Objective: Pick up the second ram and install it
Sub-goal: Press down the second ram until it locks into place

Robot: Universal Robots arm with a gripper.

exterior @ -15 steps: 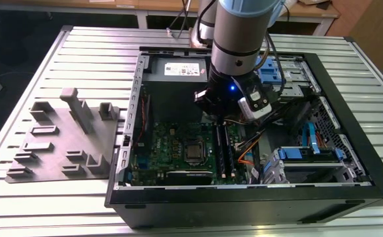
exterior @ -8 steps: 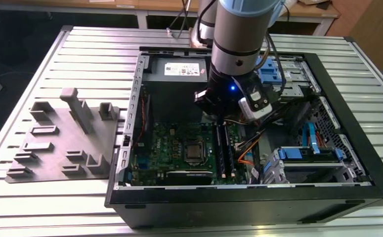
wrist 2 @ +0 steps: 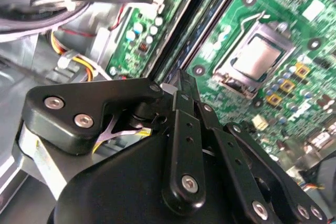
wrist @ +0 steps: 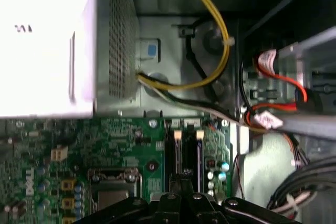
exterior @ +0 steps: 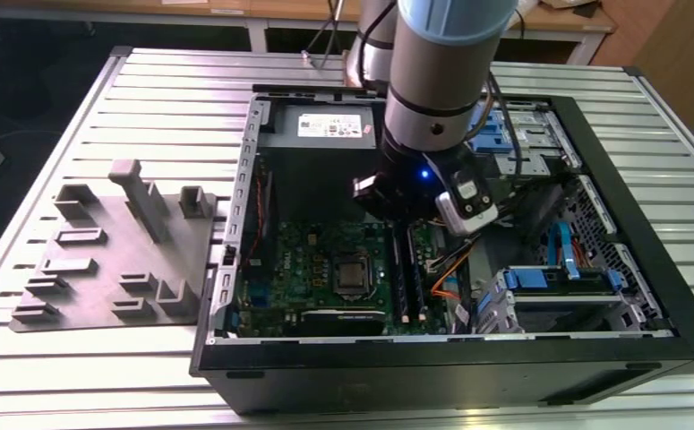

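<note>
Exterior view first, starting at its left: a grey plastic holder block with upright pegs and small pockets (exterior: pixel 120 260) lies on a silver metal table made of long slats (exterior: pixel 60 376). Just beside it, toward the exterior view's right, sits a big black computer case (exterior: pixel 442 376) lying on its side with the cover off. Inside the case is a flat green motherboard (exterior: pixel 311 269) with a square silver chip holder (exterior: pixel 353 273) in the middle. At the far end of the case sits a grey metal power box with a white sticker (exterior: pixel 322 125). The round grey robot arm (exterior: pixel 449 63) comes down into the case, and its black gripper (exterior: pixel 404 215) hangs low over the long black slots (exterior: pixel 409 273) next to the chip holder. In both wrist views the two black fingers (wrist 2: pixel 181 108) sit close together, a narrow grip, with the tips (wrist: pixel 181 176) right at the slots. A thin dark strip in one slot could be the second ram (wrist: pixel 177 150), a long flat memory stick, but I cannot tell for sure, nor whether the fingers pinch it. Farther to the exterior view's right are yellow and orange wires (exterior: pixel 442 287) and blue plastic drive holders (exterior: pixel 556 278).
</note>
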